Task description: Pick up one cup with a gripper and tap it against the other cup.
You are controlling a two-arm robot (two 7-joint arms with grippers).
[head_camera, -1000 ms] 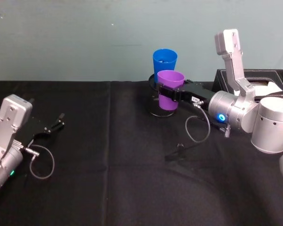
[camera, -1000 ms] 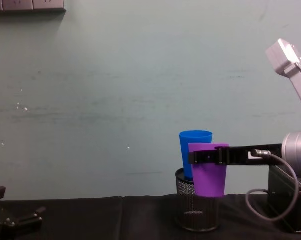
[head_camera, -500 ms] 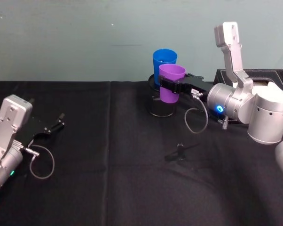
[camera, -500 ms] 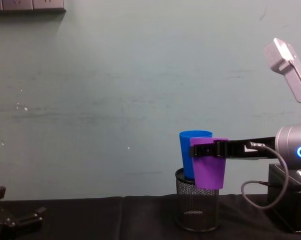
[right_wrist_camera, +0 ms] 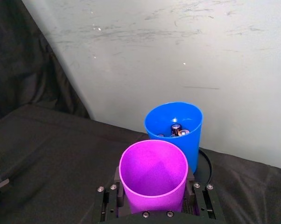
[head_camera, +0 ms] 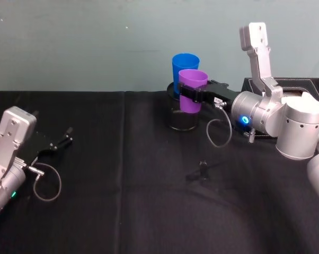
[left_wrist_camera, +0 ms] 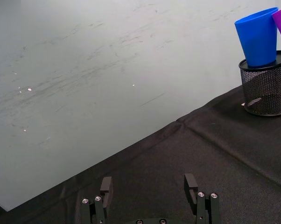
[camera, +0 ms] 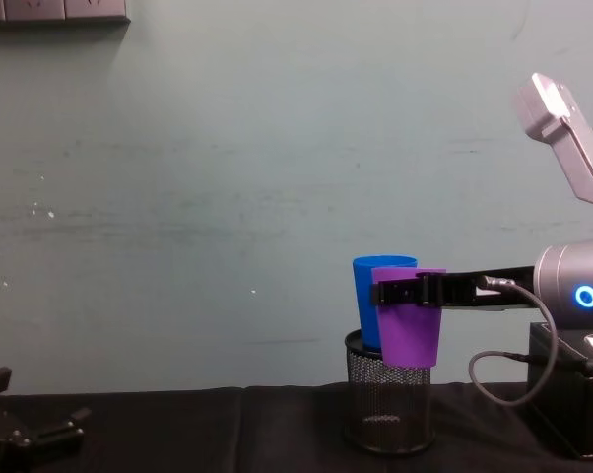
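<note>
Item 1. Purple cup: smooth plastic tumbler, tapered, wide round rim, upright. It is held clear of the desk, near the far edge and right of the middle.

Item 2. Right gripper: long and black, with flat fingers and a small white label, on a grey arm. The fingers are clamped on the purple cup's wall from both sides, just under the rim. A grey cable loops below the wrist.

Item 3. Blue cup: smooth, slim plastic tumbler, tapered, standing upright on the pen holder. The right wrist view shows small metal-capped cylinders inside. The purple cup sits just beside it on the robot's side. Contact cannot be told.

Item 4. Pen holder: black wire mesh, round, standing on the desk. In the chest view the purple cup's base hangs below its rim.

Item 5. Left gripper: black, fingers spread wide and holding nothing, low over the cloth near the desk's left edge.

Item 6. Desk covering: matte black cloth, lightly creased.
</note>
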